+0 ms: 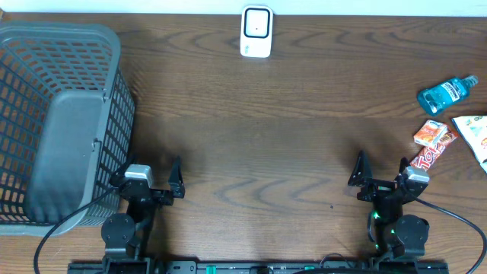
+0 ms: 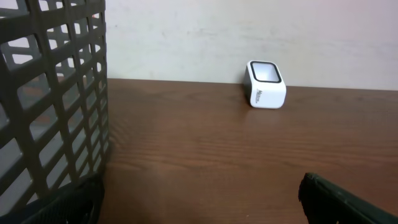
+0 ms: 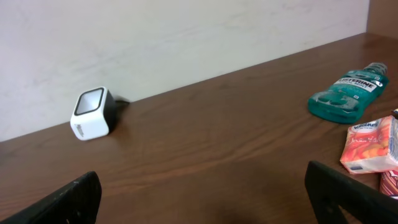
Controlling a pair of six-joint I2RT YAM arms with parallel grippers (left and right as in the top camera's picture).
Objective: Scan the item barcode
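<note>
A white barcode scanner (image 1: 256, 32) with a dark window stands at the table's far edge; it also shows in the left wrist view as the scanner (image 2: 266, 84) and in the right wrist view as the scanner (image 3: 92, 113). Items lie at the right: a teal mouthwash bottle (image 1: 447, 93) (image 3: 347, 92), a small orange box (image 1: 431, 134) (image 3: 372, 146) and a red candy bar (image 1: 430, 157). My left gripper (image 1: 147, 166) (image 2: 199, 199) is open and empty at the near left, beside the basket. My right gripper (image 1: 381, 161) (image 3: 202, 196) is open and empty at the near right, just left of the candy bar.
A large grey mesh basket (image 1: 57, 122) (image 2: 50, 93) fills the left side, close against my left gripper. A white printed packet (image 1: 473, 133) lies at the right edge. A pale wall rises behind the scanner. Bare brown wood lies between the arms and the scanner.
</note>
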